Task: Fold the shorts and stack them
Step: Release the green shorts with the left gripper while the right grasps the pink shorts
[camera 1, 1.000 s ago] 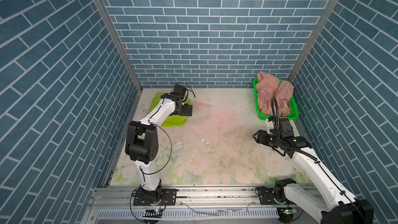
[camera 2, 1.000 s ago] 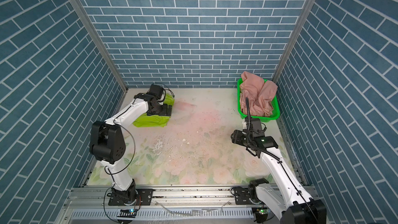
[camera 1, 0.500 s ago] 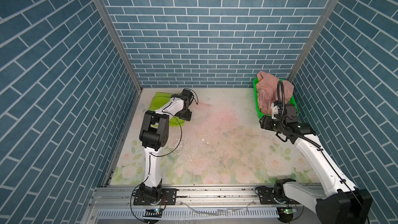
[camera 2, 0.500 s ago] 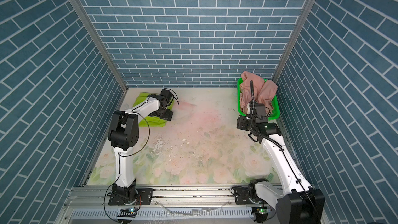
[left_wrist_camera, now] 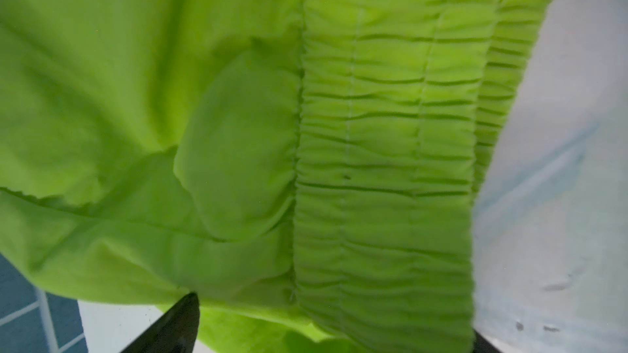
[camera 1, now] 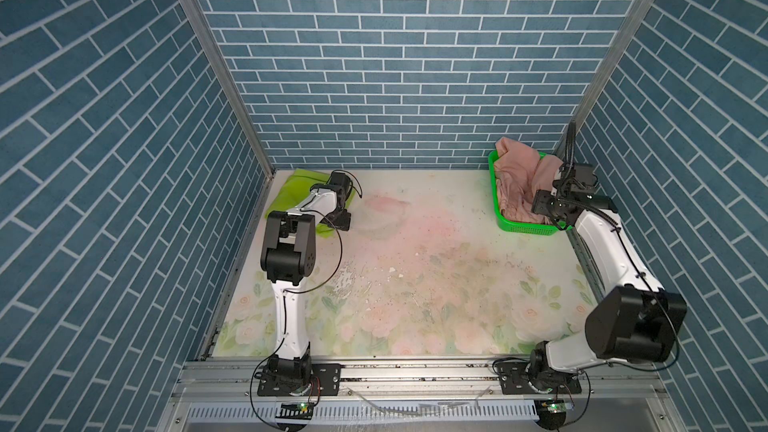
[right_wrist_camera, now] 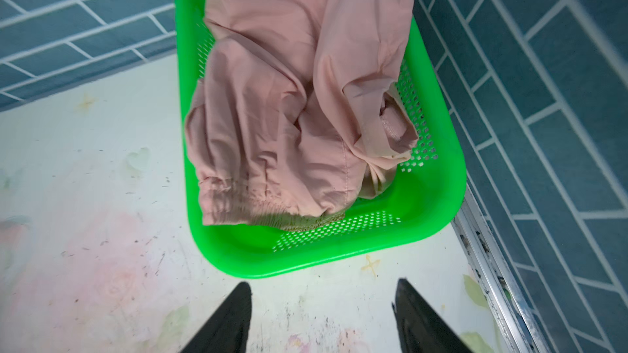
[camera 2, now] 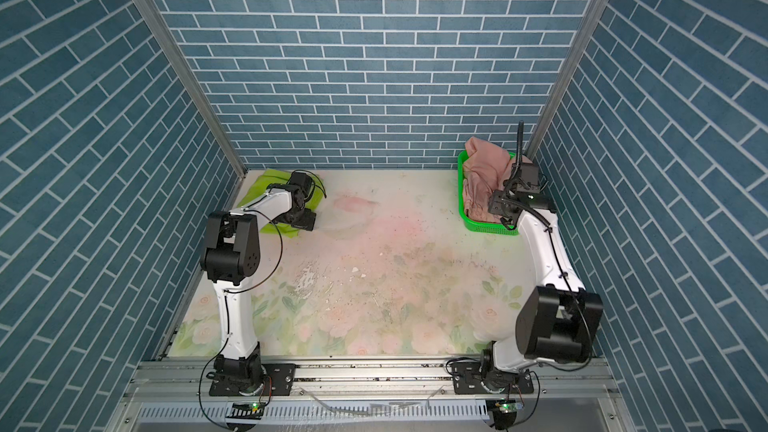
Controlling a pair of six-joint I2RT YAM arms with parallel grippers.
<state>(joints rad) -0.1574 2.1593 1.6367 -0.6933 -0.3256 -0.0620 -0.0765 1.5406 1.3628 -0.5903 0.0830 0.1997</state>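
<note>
Right pincer is spread wide and empty, arm stretched toward the far corner, hovering just short of the basket where the pink shorts lie crumpled. They look light, floppy and slick, so I'd pinch the gathered waistband. Left pincer is spread too, over the lime shorts on the bench.

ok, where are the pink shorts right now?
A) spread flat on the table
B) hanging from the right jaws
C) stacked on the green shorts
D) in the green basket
D: the pink shorts lie bunched up in the green basket, with nothing gripping them.
</note>
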